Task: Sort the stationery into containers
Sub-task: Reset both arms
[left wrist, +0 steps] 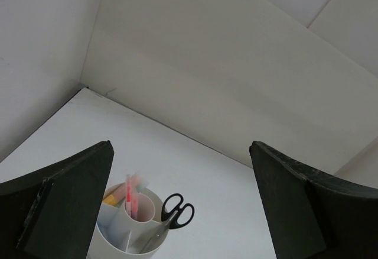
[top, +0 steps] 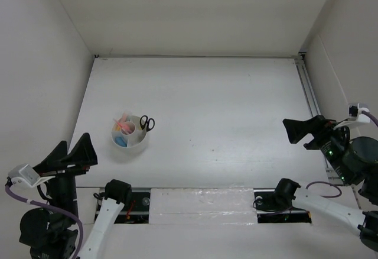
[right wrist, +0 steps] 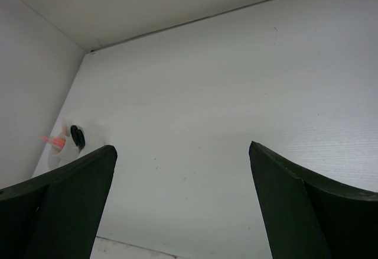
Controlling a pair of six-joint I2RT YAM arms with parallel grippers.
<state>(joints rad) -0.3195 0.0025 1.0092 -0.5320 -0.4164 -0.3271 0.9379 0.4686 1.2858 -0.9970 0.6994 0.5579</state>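
Observation:
The round white tub (top: 133, 143) stands on the left of the table. It also shows in the left wrist view (left wrist: 112, 244) and faintly in the right wrist view (right wrist: 59, 158). Pink pens (left wrist: 129, 194) stand in its central cup. Black-handled scissors (left wrist: 175, 211) lean out of a right wedge, seen from above too (top: 147, 123). A yellow-orange piece (left wrist: 112, 199) and a blue marker (top: 121, 142) sit in other wedges. My left gripper (top: 71, 152) is open and empty, near the tub's lower left. My right gripper (top: 298, 130) is open and empty, far right.
White walls close the table on the left, back and right. A metal rail (top: 310, 93) runs along the right edge. A taped strip (top: 201, 203) lies at the near edge between the arm bases.

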